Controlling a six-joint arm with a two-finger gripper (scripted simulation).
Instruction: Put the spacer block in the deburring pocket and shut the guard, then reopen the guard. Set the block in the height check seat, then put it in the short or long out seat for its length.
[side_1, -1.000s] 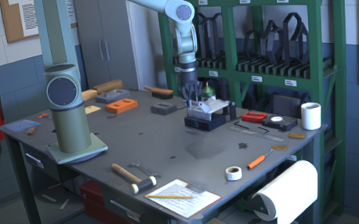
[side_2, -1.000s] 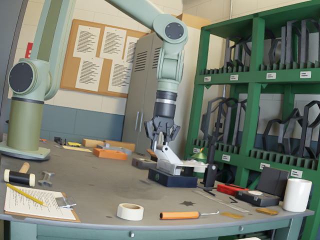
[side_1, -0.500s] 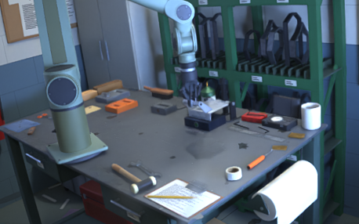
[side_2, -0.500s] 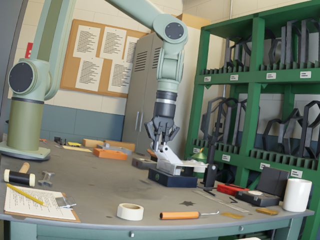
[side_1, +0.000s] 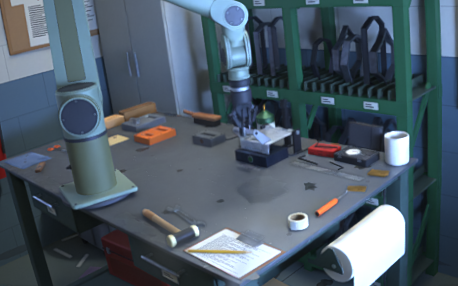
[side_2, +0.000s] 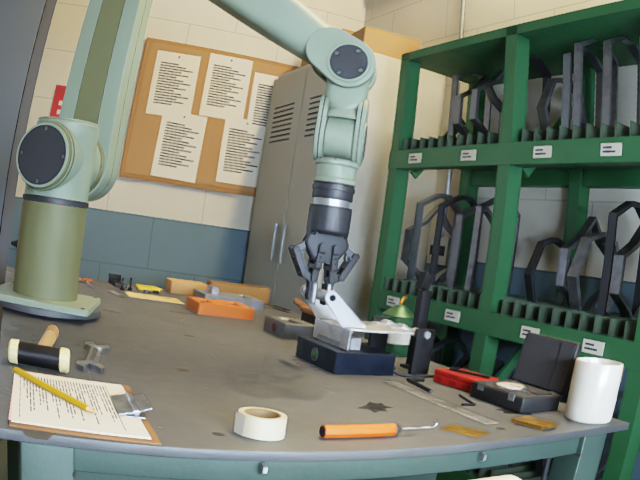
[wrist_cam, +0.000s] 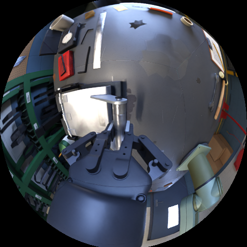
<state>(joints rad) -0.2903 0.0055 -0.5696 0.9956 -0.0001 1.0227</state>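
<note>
The spacer block is out of sight, and the shiny guard (wrist_cam: 82, 110) lies flat over the deburring pocket, whose dark blue base (side_2: 344, 359) stands mid-bench near the green rack. My gripper (wrist_cam: 119, 130) is closed with its fingers on either side of the guard's metal handle (wrist_cam: 117, 117), a post that rises slanting from the near edge of the guard (side_2: 336, 307). The handle (side_1: 260, 136) is small in the side camera, just under the fingers (side_1: 244, 125). A grey seat block (side_1: 208, 137) and an orange seat block (side_1: 154, 134) lie further along the bench to the left.
The green rack (side_1: 345, 60) stands right behind the fixture. A black post (side_2: 421, 330), a red case (side_1: 324, 148), a dial gauge case (side_1: 356, 156) and a white cup (side_1: 396, 148) sit to its right. Tape (side_1: 298, 220), screwdriver (side_1: 330, 204), mallet (side_1: 170, 230) and clipboard (side_1: 232, 252) lie near the front edge.
</note>
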